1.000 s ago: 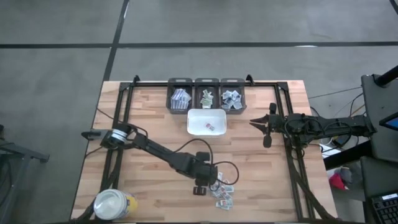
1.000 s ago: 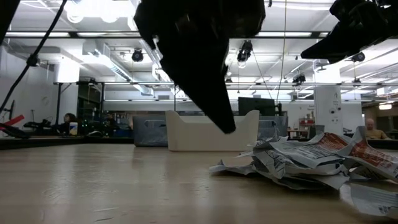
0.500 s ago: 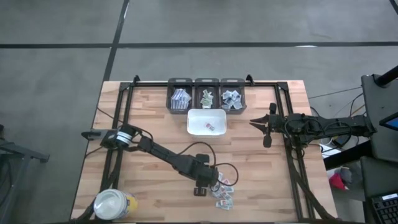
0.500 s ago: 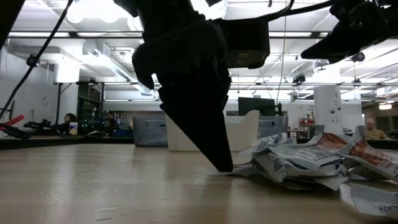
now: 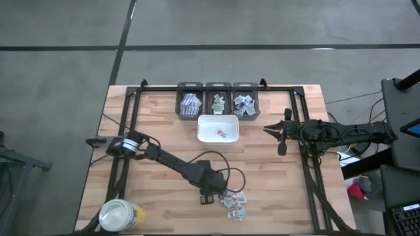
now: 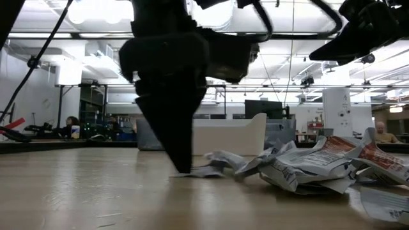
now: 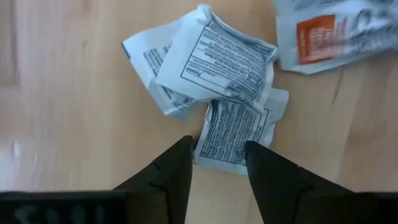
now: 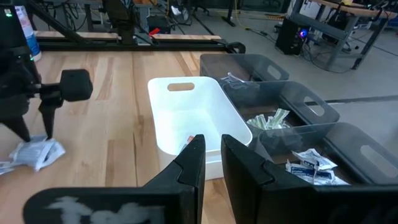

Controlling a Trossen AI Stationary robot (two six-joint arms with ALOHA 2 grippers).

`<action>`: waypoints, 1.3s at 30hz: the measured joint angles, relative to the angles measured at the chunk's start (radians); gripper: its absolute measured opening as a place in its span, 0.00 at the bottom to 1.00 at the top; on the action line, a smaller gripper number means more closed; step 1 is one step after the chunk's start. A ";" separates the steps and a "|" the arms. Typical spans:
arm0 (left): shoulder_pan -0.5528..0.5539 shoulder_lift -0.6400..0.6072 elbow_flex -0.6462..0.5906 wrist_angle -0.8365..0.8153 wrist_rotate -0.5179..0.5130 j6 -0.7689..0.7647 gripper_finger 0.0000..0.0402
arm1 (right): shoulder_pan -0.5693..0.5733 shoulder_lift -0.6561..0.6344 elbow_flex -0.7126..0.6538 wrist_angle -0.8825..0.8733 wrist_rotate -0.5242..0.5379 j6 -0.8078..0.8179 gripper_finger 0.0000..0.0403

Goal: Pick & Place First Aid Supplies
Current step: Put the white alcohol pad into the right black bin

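Small white printed packets, the first aid supplies (image 5: 235, 204), lie in a loose pile near the table's front edge (image 6: 319, 163). My left gripper (image 5: 210, 196) points steeply down at the pile's left end, open. Its fingertips (image 7: 219, 148) straddle the near end of one white packet with black print (image 7: 233, 134). In the low view one finger (image 6: 182, 163) reaches down to the table top beside that packet. My right gripper (image 5: 268, 129) waits above the table's right side, its fingers (image 8: 212, 142) a narrow gap apart with nothing between them. My left gripper comes from above with a finger on either side of the packet's near end (image 7: 221, 163). The packet lies flat on the table. I cannot tell whether the fingers touch it.
A white rectangular tray (image 5: 218, 128) with a packet or two in it stands behind the table's middle. Three dark bins (image 5: 218, 99) with sorted packets line the far edge. A white-lidded yellow jar (image 5: 120, 215) stands at the front left corner.
My left gripper has sunk to the table top at the pile's left end, shifting a little toward the table's left edge. It has tipped to point more steeply down and has rolled. In the low view a packet at the pile's edge now lies farther left.
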 joint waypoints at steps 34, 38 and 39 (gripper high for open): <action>0.000 -0.025 -0.051 -0.023 -0.044 -0.068 0.38 | 0.000 0.000 0.000 -0.001 0.000 0.001 0.13; 0.000 -0.026 -0.057 -0.016 -0.040 -0.072 0.34 | 0.000 0.000 0.000 -0.001 0.000 0.001 0.13; 0.000 -0.026 -0.057 -0.013 -0.038 -0.072 0.32 | 0.000 0.000 0.000 -0.001 0.000 0.001 0.13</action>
